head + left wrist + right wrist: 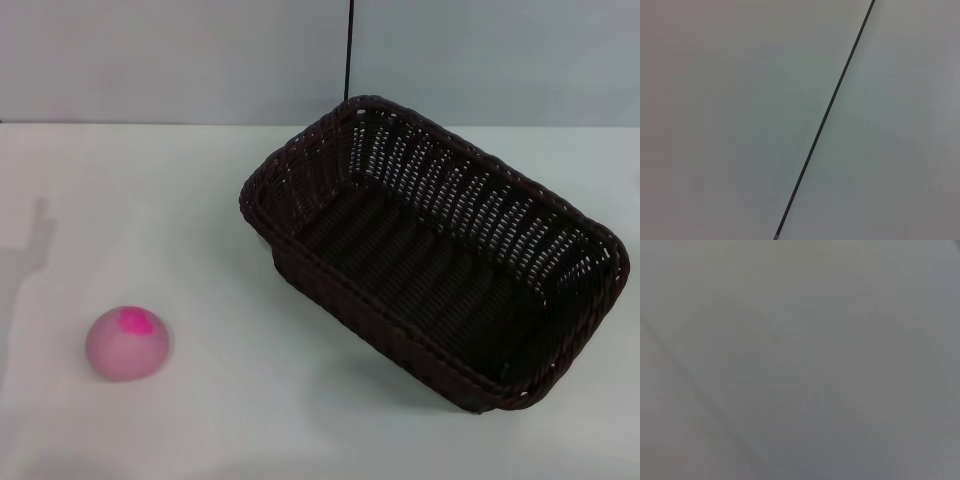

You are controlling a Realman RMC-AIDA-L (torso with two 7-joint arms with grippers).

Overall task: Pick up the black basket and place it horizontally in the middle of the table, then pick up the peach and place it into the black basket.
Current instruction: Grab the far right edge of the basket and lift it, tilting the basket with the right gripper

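Meanwhile, on the white surface [230,420], the black wicker basket [440,250] sits upright but askew, its long axis running diagonally on the robot's right side. Well apart, toward the near left, rests the pale-pink peach [127,343], magenta patch facing up. Neither end effector appears in any view, so their state cannot be told; both wrist cameras face only blank grey wall.
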